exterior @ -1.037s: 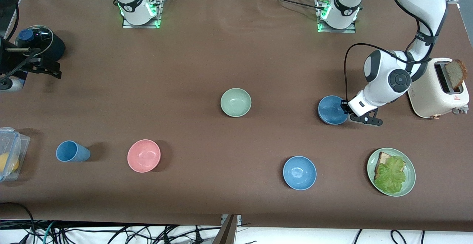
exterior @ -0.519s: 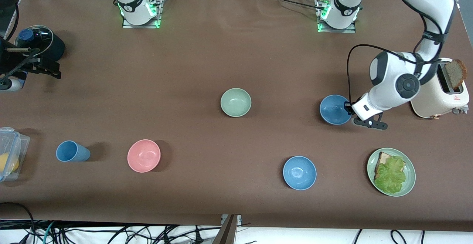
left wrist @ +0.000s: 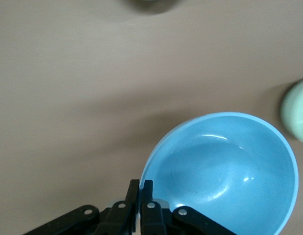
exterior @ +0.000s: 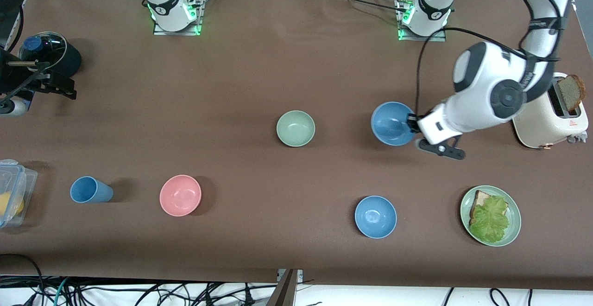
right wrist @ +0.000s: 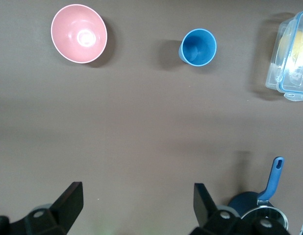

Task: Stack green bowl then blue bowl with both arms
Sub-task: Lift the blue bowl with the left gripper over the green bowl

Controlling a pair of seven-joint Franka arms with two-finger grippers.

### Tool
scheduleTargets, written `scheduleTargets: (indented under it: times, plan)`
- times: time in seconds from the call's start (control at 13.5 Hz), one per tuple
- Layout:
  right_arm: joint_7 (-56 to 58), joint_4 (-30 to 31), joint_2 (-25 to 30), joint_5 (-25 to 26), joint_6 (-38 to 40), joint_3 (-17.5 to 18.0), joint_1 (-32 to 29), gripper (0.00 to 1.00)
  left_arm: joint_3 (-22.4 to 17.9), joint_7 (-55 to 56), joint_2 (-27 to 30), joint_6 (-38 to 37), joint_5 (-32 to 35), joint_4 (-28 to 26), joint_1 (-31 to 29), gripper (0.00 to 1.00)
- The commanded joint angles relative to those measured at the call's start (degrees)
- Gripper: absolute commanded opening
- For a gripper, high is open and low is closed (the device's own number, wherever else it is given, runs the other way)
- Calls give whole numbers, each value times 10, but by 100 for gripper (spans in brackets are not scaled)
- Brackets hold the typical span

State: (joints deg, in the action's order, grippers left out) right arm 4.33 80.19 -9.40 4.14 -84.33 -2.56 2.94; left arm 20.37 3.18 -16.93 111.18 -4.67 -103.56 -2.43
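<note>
The left gripper (exterior: 413,126) is largely covered by its own wrist in the front view; only in the left wrist view are its fingers (left wrist: 140,193) seen clamped tight on the rim of the blue bowl (exterior: 392,123), which is held in the air over the table (exterior: 287,65), between the green bowl (exterior: 295,128) and the toaster (exterior: 549,113). A pale green edge, presumably the green bowl, is cut off at the border of the left wrist view. The green bowl is seen resting empty near the table's middle, well apart from the held bowl. The right gripper (right wrist: 137,200) is cut off at the edge of the front view, at the right arm's end of the table; its fingers are shown spread wide and empty in the right wrist view, over bare cloth, and that arm waits. In that view the pink bowl (right wrist: 79,33), the blue cup (right wrist: 197,47) standing upright and a clear lidded box (right wrist: 290,61) with something yellow inside are shown; the box is cropped in both views. A dark pot (exterior: 51,55) with a glass lid is partly hidden by the right arm. A glossier blue bowl (exterior: 375,216) is seen empty, nearer the front camera. A green plate (exterior: 513,208) holds bread and lettuce, and a slice of bread (exterior: 570,91) stands in the toaster.
</note>
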Motion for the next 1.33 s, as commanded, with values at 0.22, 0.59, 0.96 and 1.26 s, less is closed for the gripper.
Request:
scheduleTargets:
  times: [0.22,0.59,0.96,1.26]
  plan:
    - [9,1,3,-2,-2,3,-5,99,16,186,-62,6,12,93,154,0]
    - [9,1,3,-2,-2,3,-5,99,-15,306,-152,82,77,139,255,0]
    - [8,1,3,-2,-2,3,-5,99,-22,312,-192,122,79,149,260,0]
    - [9,1,3,-2,-2,3,-5,99,-24,312,-207,134,79,147,272,0]
